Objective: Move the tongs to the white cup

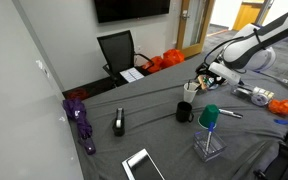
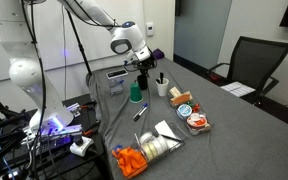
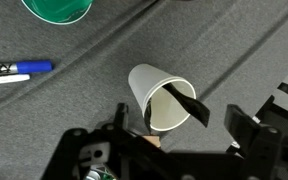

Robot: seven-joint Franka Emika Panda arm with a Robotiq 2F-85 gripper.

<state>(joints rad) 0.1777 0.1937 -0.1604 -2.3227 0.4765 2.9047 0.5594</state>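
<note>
The white cup (image 3: 156, 108) stands on the grey cloth right under my gripper (image 3: 184, 128). A dark flat strip (image 3: 180, 100) leans inside it. The cup also shows in both exterior views (image 1: 190, 91) (image 2: 162, 89), with dark things sticking out of it. The jaws are spread wide, one on each side of the cup, and hold nothing I can see. A small light tan bit (image 3: 152, 141) shows just below the cup's rim, by one jaw. It may be an end of the tongs, but the rest is hidden. In both exterior views the gripper (image 1: 208, 73) (image 2: 140, 63) hovers well above the table.
A black cup (image 1: 184, 111) and a green-topped cup (image 1: 210, 117) (image 3: 59, 8) stand near the white cup. A blue marker (image 3: 19, 68) lies beside them. A purple object (image 1: 81, 115), a black device (image 1: 119, 122) and a tablet (image 1: 141, 165) lie on the cloth. An office chair (image 1: 117, 50) stands behind.
</note>
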